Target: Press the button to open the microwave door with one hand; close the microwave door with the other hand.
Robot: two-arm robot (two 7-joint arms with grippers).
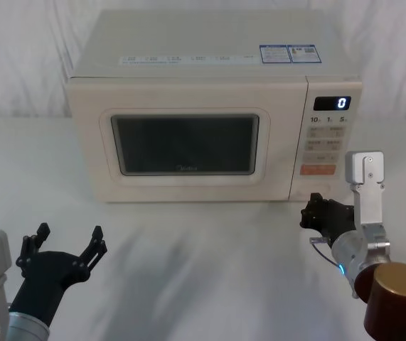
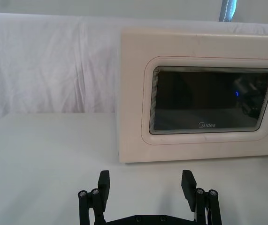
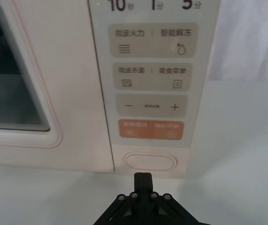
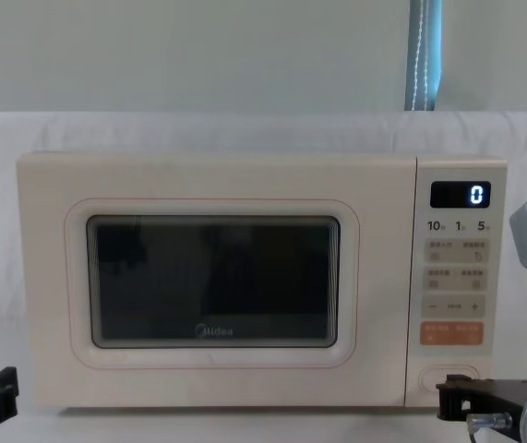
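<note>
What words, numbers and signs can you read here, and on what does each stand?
"Midea": microwave door, at the bottom of the window glass.
"0": digital display.
"10", "1", "5": control panel, top row.
"−", "+": cream key.
"微波火力", "智能解冻", "微波杀菌", "美食菜单": cream keys.
The two stickers on top: too small to read.

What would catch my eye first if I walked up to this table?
Probably the cream microwave, its microwave door shut, standing mid-table with a glowing 0 on its display. Next, the right gripper, fingers pinched shut, pointing at the button at the panel's bottom. The left gripper waits open, front left.
</note>
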